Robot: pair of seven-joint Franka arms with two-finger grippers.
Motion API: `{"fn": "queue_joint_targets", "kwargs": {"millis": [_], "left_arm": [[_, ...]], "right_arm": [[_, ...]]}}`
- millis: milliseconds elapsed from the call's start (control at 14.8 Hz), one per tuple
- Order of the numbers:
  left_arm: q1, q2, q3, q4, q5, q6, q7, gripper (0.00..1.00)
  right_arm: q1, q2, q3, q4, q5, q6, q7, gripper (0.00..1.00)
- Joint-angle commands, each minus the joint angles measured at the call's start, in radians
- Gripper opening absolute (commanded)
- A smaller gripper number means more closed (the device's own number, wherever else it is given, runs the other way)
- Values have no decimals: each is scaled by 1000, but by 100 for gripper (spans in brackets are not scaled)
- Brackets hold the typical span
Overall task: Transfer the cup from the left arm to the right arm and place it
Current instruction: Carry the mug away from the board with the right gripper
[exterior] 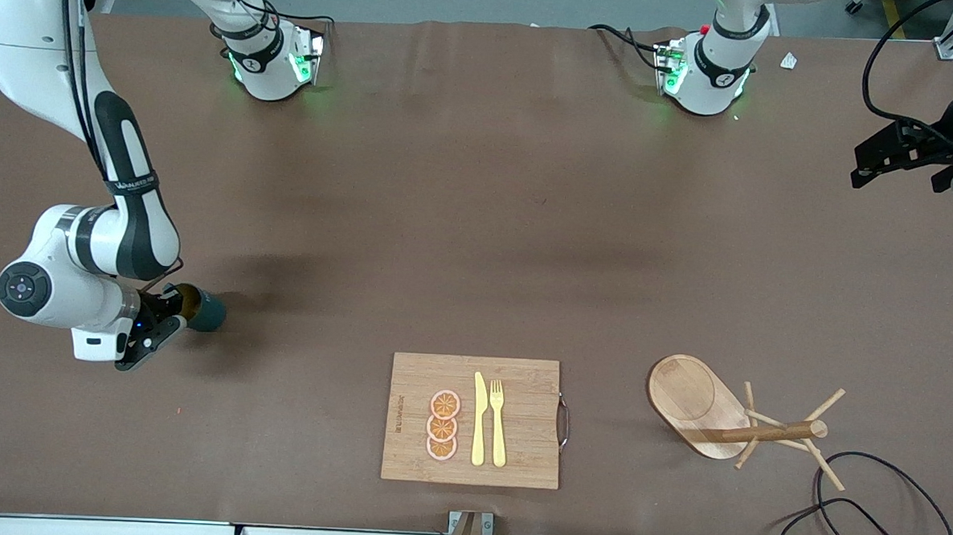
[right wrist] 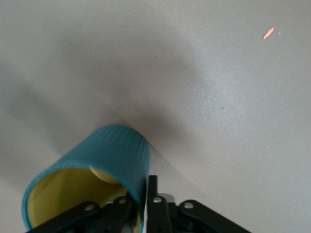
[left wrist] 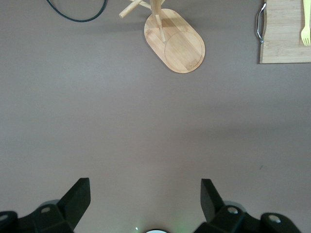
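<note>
Nearest the front camera lay the wooden cutting board (exterior: 472,420), carrying three orange slices (exterior: 443,425), a yellow knife (exterior: 479,419) and a yellow fork (exterior: 498,422), with a metal handle on the edge toward the left arm's end of the table. Beside it, toward that same end, stood the wooden mug tree (exterior: 747,425) on its oval base, and a black cable (exterior: 877,494) looped on the brown table (exterior: 478,219) close by.

At the right arm's end of the table, the right gripper (exterior: 170,318) held the cup (exterior: 200,308). Its fingers pinched the cup's rim wall, one finger inside against the yellow lining and one outside on the teal ribs, as the right wrist view showed (right wrist: 97,179). The cup was tilted, its mouth toward the gripper and its base pointing away from the fingertips, low over the bare table; whether it touched the surface could not be told.

The left gripper (left wrist: 146,199) waited high over the left arm's end of the table, its fingers (left wrist: 77,196) spread wide apart with nothing between them; the mug tree's base lay well ahead of the fingertips.
</note>
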Motion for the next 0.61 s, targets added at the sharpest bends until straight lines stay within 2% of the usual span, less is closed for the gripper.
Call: {"fn": "queue_joint_targets", "kwargs": {"millis": [0, 68, 270, 541], "left_arm": [[8, -29, -8, -22, 19, -9, 21, 100], [6, -31, -8, -27, 19, -8, 21, 100], [4, -45, -11, -50, 19, -5, 20, 100], [6, -60, -52, -105, 19, 18, 3, 100]], "right_arm": [[-10, -8, 11, 8, 13, 2, -6, 87], [-9, -10, 11, 22, 24, -3, -4, 100], [-10, -28, 11, 51, 33, -12, 4, 100], [-12, -146, 8, 67, 87, -98, 127, 100]]}}
